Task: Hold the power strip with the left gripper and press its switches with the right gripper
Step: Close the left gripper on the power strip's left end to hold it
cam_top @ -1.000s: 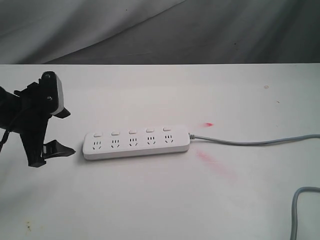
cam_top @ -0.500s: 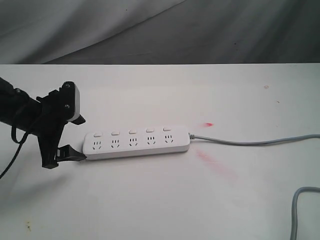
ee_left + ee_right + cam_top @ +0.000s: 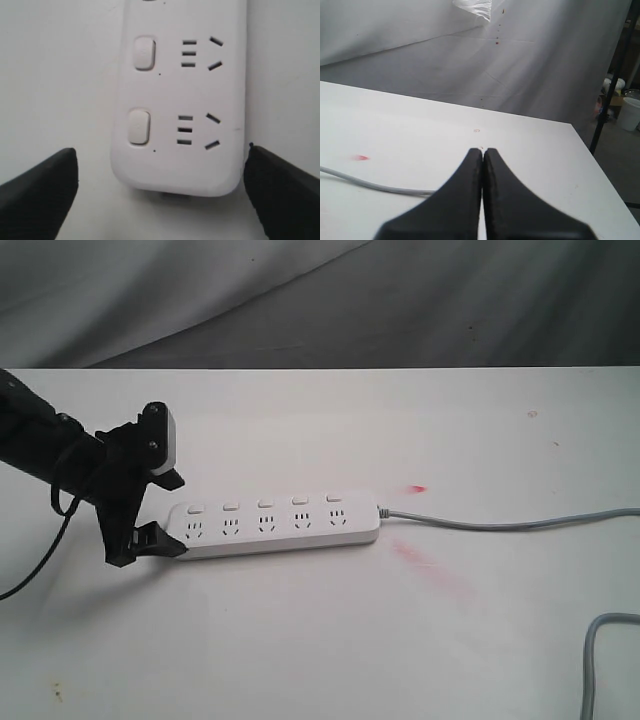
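At the left of the exterior frame, my left gripper (image 3: pixel 177 515) stands with its jaws wide apart, one on either side of the left end of the power strip (image 3: pixel 272 525), clamped on nothing. In the left wrist view the strip's rounded end sits between my two fingers; one looks just beside the long edge, perhaps touching, though I cannot be sure, and the other stands clear. The strip lies flat on the white table (image 3: pixel 300 640) near mid-frame, its five switches (image 3: pixel 264 504) in a row along its upper edge, and its grey cord (image 3: pixel 500 524) runs to the right edge. My right gripper (image 3: pixel 482 156) shows only in its own view, jaws pressed together, holding nothing.
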